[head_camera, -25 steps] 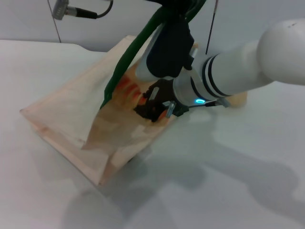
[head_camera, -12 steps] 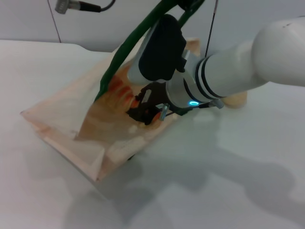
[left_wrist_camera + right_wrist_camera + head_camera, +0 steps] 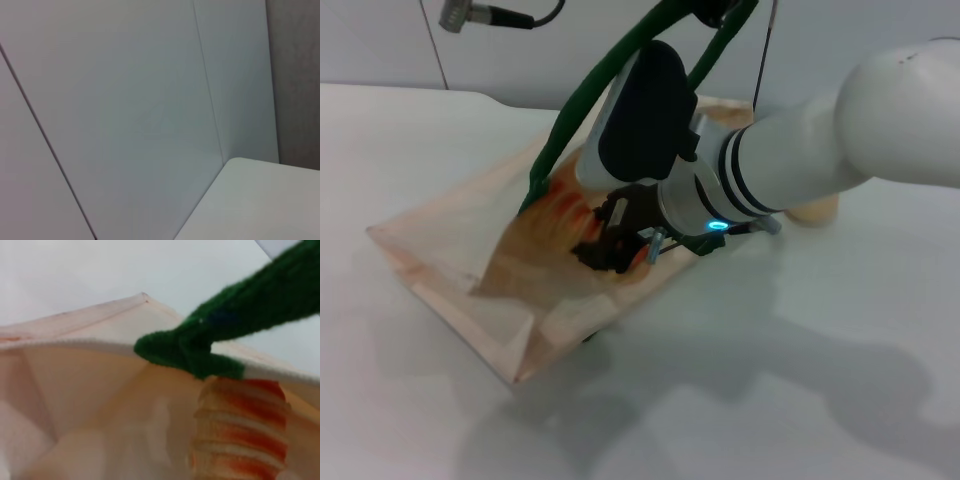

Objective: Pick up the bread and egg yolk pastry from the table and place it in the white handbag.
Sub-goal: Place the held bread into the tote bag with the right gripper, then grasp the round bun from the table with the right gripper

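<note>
The white handbag point(image 3: 450, 250) lies on the table with its mouth held open, and its dark green handles point(image 3: 580, 110) rise out of the top of the head view. My right gripper point(image 3: 610, 242) reaches into the bag's mouth. It is opening around the bread point(image 3: 565, 205), whose orange and cream stripes show inside the bag. The right wrist view shows the bread point(image 3: 242, 432) inside the bag under a green handle point(image 3: 225, 335). The egg yolk pastry point(image 3: 817, 211) sits on the table behind my right forearm, partly hidden. My left gripper's tip shows at the top edge, holding the green handles.
The white table point(image 3: 820, 400) spreads around the bag. A grey fitting with a black cable point(image 3: 470, 15) hangs at the top left. The left wrist view shows only a wall and a table corner point(image 3: 260, 200).
My right gripper has moved a little to the left. The bag's mouth has shifted with it.
</note>
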{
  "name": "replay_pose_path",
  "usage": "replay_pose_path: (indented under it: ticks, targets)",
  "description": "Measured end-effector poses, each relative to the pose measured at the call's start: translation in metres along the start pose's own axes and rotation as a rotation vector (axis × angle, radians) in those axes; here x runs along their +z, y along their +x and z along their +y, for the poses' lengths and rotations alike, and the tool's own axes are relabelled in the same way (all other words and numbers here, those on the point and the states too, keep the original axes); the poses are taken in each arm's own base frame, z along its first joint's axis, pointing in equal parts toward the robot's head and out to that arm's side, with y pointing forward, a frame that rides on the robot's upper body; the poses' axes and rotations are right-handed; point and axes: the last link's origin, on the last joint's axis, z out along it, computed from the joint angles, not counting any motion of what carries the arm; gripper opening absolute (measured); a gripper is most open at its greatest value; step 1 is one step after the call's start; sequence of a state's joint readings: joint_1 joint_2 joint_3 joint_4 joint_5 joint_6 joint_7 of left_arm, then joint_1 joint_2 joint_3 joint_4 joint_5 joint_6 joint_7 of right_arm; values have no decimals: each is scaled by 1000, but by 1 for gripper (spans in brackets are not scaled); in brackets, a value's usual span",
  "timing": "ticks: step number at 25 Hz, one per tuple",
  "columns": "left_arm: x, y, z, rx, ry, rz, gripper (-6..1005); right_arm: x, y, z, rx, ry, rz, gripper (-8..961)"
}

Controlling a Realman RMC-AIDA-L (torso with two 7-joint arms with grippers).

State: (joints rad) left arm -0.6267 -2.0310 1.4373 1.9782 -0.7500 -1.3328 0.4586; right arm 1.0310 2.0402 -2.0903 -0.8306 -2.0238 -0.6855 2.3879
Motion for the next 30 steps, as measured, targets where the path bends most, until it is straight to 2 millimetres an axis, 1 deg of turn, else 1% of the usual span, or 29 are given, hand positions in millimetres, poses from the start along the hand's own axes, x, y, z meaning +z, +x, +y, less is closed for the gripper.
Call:
replay_pose_path:
  ticks: [3,14,17,20,23,26,30]
  targets:
    - [0,-1,-1,-3,3,-5,114,0,0,1,3,-4,4,380]
    - [-4,-11,-9,-28,40,-13,115,-3,5,4,38,-45,24,823]
    - [-5,-14,-11,-32,54,-22,115,-6,4,5,46,-64,34,864]
    - [-6,-17,-13,-35,66,-32,115,-11,11,0,76,-68,49,892]
    - [-7,-19,-15,-42,74,-34,114,-20,27,-16,121,-30,81,892]
    - [-9,-21,-18,-50,83,-34,113,-34,43,-31,153,46,119,892]
    - [-14,-25,-22,-65,100,-33,113,-55,58,-46,173,159,157,892]
